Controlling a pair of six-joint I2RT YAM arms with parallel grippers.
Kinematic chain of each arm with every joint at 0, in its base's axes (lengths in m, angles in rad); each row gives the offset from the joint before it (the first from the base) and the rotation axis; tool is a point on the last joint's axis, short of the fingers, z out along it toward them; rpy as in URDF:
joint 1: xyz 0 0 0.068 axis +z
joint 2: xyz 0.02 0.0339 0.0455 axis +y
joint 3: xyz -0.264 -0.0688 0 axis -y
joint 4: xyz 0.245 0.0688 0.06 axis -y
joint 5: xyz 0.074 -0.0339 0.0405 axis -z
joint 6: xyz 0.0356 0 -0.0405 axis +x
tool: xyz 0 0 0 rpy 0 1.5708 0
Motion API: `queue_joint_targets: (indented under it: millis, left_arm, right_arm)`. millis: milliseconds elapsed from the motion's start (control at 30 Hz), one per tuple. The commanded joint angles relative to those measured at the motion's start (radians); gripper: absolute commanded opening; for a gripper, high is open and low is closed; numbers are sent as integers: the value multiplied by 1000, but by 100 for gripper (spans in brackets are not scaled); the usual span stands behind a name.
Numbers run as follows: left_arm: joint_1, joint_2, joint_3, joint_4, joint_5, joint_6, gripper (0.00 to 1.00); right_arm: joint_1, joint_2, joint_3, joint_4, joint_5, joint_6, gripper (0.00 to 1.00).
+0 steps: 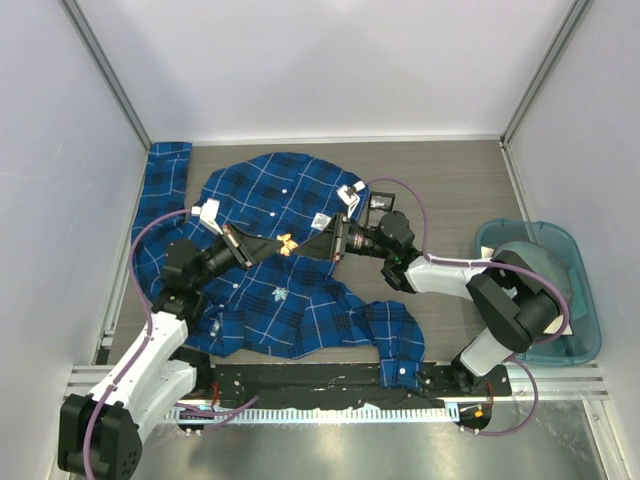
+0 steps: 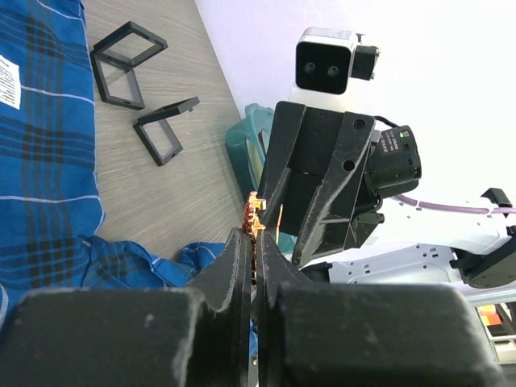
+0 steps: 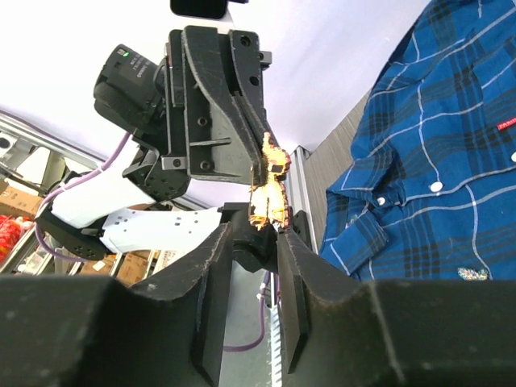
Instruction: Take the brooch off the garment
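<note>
The garment (image 1: 300, 310), a blue and navy plaid shirt, lies spread on the table and also shows in the left wrist view (image 2: 40, 161) and the right wrist view (image 3: 435, 161). Above its middle, both grippers meet tip to tip around a small orange-gold brooch (image 1: 287, 243). My left gripper (image 1: 268, 247) (image 2: 256, 238) is shut on the brooch (image 2: 255, 214), which sticks out past its tips. My right gripper (image 1: 308, 246) (image 3: 255, 232) has its jaws apart, and the brooch (image 3: 270, 193) sits just beyond its tips, lifted off the cloth.
A teal bin (image 1: 585, 300) stands at the right edge behind the right arm. Two black square frames (image 1: 365, 197) (image 2: 129, 60) lie on the table past the shirt's right side. One sleeve (image 1: 165, 170) reaches up the far left.
</note>
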Motion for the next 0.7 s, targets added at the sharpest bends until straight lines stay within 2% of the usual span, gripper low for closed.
queue_joint_targets:
  millis: [0, 167, 667]
  left_arm:
    - [9, -21, -12, 64, 9, 3, 0]
    - [8, -12, -16, 95, 16, -19, 0]
    - [8, -9, -24, 114, 36, -37, 0]
  right_arm:
    - [4, -22, -5, 140, 14, 40, 37]
    - [3, -4, 16, 140, 5, 38, 43]
    - [7, 52, 76, 146, 9, 41, 39]
